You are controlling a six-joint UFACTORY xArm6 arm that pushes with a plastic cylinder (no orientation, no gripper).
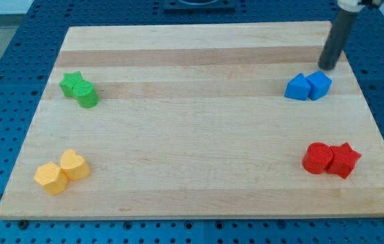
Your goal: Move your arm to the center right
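My tip [327, 67] is at the view's upper right, on the wooden board [192, 61], just above the blue pair. The dark rod rises from it toward the view's top right. A blue triangular block [297, 87] and a blue cube [319, 85] touch each other right below the tip. A red cylinder [317, 158] and a red star [343, 160] sit together at the lower right.
A green star [71, 83] and a green cylinder [86, 94] sit together at the upper left. Two yellow blocks, a hexagon [49, 177] and a heart [74, 165], sit at the lower left. Blue pegboard surrounds the board.
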